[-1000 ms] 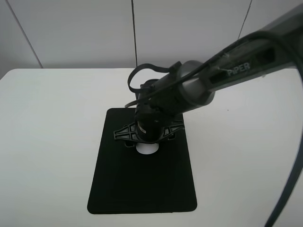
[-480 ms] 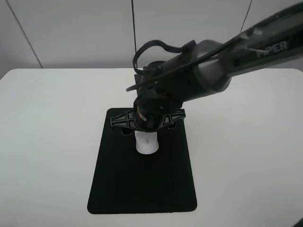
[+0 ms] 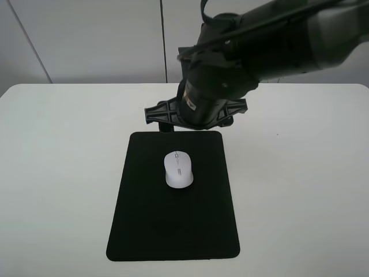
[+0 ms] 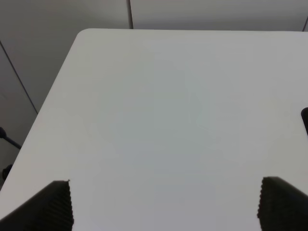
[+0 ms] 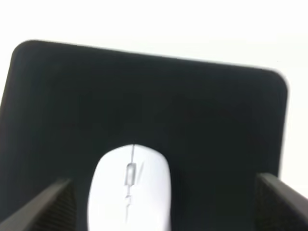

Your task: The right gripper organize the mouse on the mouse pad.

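The white mouse [image 3: 179, 169] lies on the upper middle of the black mouse pad [image 3: 150, 231], lengthwise along the pad. My right gripper [image 3: 196, 121] hangs above the pad's far edge, raised clear of the mouse, open and empty. In the right wrist view the mouse [image 5: 129, 190] sits on the pad [image 5: 72, 96] between my spread fingertips [image 5: 41, 204], which do not touch it. My left gripper [image 4: 163, 204] shows only in its wrist view, open over bare white table.
The white table [image 3: 57, 173] surrounds the pad on all sides. A grey panelled wall [image 3: 86, 34] stands behind the table's far edge. The thick right arm [image 3: 300, 34] crosses the upper right of the overhead view.
My right gripper has let go of the mouse and risen up and back toward the pad's far edge. The mouse, earlier mostly covered, lies fully uncovered on the pad.
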`<act>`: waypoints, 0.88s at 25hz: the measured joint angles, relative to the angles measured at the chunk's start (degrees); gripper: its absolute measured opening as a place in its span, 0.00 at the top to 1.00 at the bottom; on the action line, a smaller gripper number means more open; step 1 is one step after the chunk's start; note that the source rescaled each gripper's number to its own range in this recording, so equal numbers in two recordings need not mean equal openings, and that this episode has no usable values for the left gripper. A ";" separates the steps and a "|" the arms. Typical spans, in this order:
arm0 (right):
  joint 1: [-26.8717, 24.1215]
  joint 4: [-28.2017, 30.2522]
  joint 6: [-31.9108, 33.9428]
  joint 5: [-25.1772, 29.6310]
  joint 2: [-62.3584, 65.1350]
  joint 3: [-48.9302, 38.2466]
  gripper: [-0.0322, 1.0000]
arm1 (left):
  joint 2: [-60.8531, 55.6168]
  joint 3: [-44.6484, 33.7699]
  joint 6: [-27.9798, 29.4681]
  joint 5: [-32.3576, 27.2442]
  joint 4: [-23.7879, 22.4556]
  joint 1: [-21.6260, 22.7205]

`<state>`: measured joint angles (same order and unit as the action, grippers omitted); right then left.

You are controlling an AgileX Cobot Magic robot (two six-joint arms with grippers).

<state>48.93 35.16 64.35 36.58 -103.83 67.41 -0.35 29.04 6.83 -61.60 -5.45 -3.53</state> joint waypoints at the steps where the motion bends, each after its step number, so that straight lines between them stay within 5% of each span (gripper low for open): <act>1: -0.85 -0.86 -1.39 0.11 0.64 0.00 0.38 | 0.00 0.00 0.00 0.00 0.00 0.00; 11: -13.51 -11.93 -20.82 3.39 5.62 -4.36 0.38 | 0.00 0.00 0.00 0.00 0.00 0.00; 22: -34.79 -21.99 -33.92 2.93 22.73 -19.16 0.38 | 0.00 0.00 0.00 0.00 0.00 0.00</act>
<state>14.14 13.17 30.43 39.51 -81.09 48.25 -0.35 29.04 6.83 -61.60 -5.45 -3.53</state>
